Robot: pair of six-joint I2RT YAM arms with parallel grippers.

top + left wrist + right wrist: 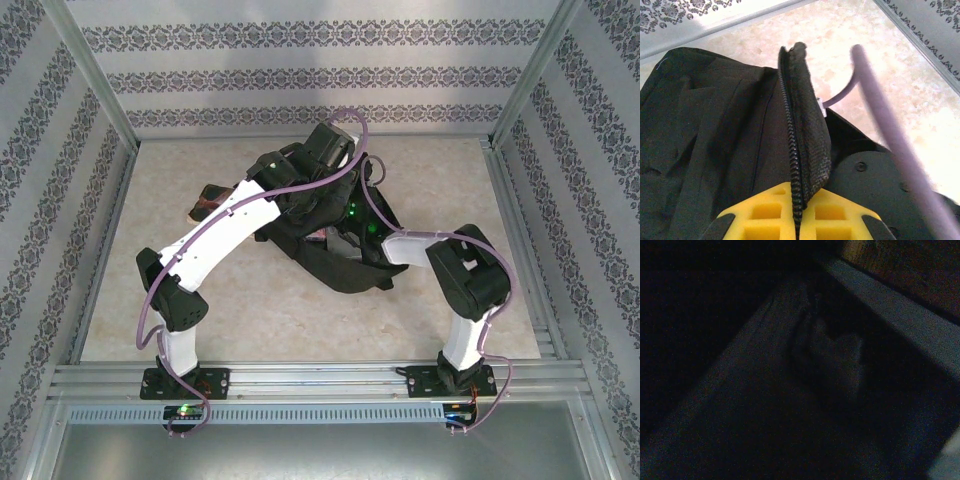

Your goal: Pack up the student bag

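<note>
Left wrist view: left hand point(796, 215) clenched on the bag point(710, 130), yellow fingers point(765, 217) pinching a raised flap point(812, 130) along its zip point(789, 125). Right of the flap, a purple cable point(885, 135) slanting across, over a black arm housing point(865, 175); pale marbled table point(850, 35) beyond. From top external: bag black and crumpled at mid-table under both arms, left arm point(225, 225) reaching over its far end, right arm point(465, 280) bent in from the near right. Just left of it, a brown object point(205, 205), partly hidden by the left arm. Right wrist view nearly black, dim folds inside; cannot tell whether the right hand is clenched or released. Patterned walls point(300, 80) around.
</note>
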